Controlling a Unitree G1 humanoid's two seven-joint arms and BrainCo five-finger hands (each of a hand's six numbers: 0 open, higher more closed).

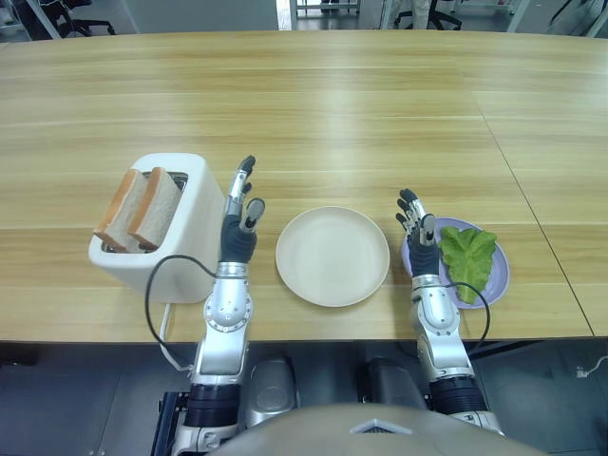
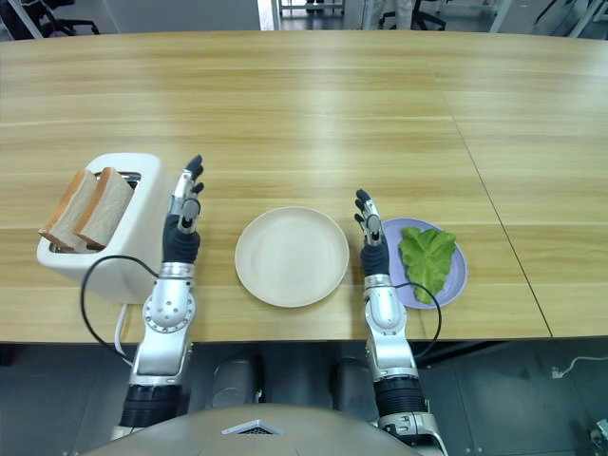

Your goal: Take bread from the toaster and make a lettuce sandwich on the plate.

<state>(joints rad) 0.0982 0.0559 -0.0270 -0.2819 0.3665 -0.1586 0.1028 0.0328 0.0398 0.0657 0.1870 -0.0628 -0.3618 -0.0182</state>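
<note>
- Bread slices [image 1: 142, 209] lean out of the white toaster [image 1: 161, 252], left of frame; a weak pinch could drop one or tip the toaster.
- Left hand [image 1: 240, 217] beside the toaster and right hand [image 1: 419, 230] by the purple plate [image 1: 501, 277] are both open, empty.
- Lettuce [image 1: 467, 255] lies on that plate, right; cream plate [image 1: 332, 256] waits centre.
- Black cord [image 1: 147, 299] loops near the left arm, a likely snag.

Wooden table [image 1: 332, 114]: toaster [image 1: 195, 209], plate [image 1: 332, 256], purple dish [image 1: 500, 275]
</note>
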